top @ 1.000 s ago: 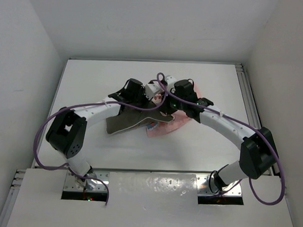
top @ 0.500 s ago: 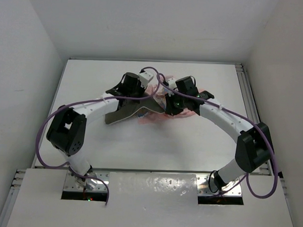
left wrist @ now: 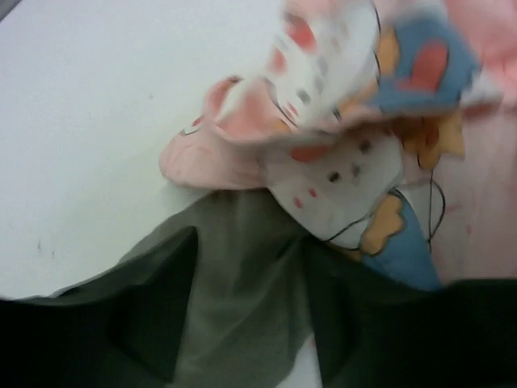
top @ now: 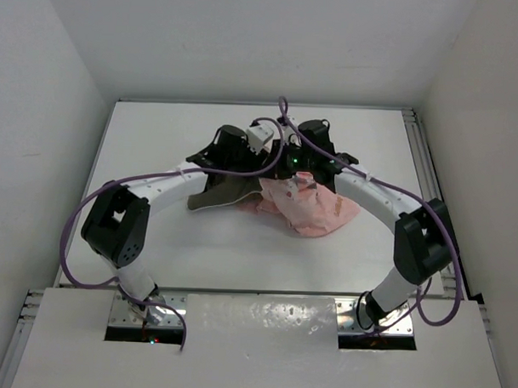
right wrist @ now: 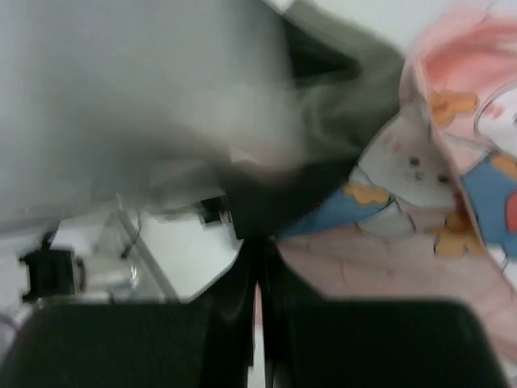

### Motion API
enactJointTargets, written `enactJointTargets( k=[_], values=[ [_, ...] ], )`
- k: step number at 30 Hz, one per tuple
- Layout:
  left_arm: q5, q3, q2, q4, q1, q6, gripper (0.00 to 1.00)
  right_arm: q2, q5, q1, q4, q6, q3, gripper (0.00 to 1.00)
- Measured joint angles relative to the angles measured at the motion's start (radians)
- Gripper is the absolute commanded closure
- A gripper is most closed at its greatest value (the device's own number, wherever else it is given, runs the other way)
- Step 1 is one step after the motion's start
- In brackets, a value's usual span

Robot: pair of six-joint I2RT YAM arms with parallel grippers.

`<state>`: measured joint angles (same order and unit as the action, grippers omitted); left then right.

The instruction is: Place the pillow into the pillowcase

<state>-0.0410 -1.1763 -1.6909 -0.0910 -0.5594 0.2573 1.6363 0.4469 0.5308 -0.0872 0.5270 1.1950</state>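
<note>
The olive-grey pillow [top: 215, 194] lies on the table left of centre, its right end lifted towards the pillowcase. In the left wrist view the pillow [left wrist: 234, 275] runs between my dark fingers [left wrist: 149, 323]. My left gripper [top: 237, 169] [left wrist: 242, 315] is opening around it. The pink printed pillowcase [top: 314, 211] hangs crumpled to the right, its edge touching the pillow's end [left wrist: 339, 162]. My right gripper [top: 285, 173] [right wrist: 258, 267] is shut on a thin fold of the pillowcase [right wrist: 388, 267]. The two grippers are close together above the table's middle.
The white table [top: 159, 131] is bounded by white walls at the back and sides. A metal rail [top: 418, 157] runs along its right edge. Purple cables [top: 283, 127] loop over both wrists. The arm bases sit at the near edge.
Both grippers have shifted slightly back and together. The pillowcase has dropped and spread out to the right front. The pillow's left end has moved a little.
</note>
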Motion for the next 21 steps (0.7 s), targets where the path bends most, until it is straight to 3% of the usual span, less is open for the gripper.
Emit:
enactJointTargets(
  k=[1, 2, 5, 9, 14, 18, 21],
  values=[
    [-0.009, 0.0, 0.0, 0.011, -0.001, 0.011, 0.31, 0.014, 0.008, -0.008, 0.014, 0.039, -0.002, 1.0],
    [-0.029, -0.002, 0.0, 0.027, 0.011, 0.015, 0.15, 0.022, 0.01, -0.019, 0.015, 0.08, -0.02, 1.0],
    [-0.114, -0.031, 0.0, 0.027, 0.033, 0.036, 0.03, 0.069, -0.013, -0.058, 0.079, 0.173, -0.059, 1.0],
    [-0.208, -0.084, 0.008, -0.031, 0.086, 0.09, 0.02, 0.082, -0.045, -0.099, 0.111, 0.214, -0.122, 1.0],
    [-0.27, -0.09, 0.044, -0.147, 0.27, 0.135, 0.04, 0.084, -0.059, -0.097, 0.11, 0.214, -0.135, 1.0],
    [-0.278, -0.028, 0.046, -0.211, 0.411, 0.162, 0.0, 0.097, -0.066, -0.091, 0.105, 0.21, -0.134, 1.0],
    [-0.298, 0.064, 0.045, -0.238, 0.452, 0.191, 0.0, 0.113, -0.086, -0.082, 0.077, 0.198, -0.121, 1.0]
  ],
)
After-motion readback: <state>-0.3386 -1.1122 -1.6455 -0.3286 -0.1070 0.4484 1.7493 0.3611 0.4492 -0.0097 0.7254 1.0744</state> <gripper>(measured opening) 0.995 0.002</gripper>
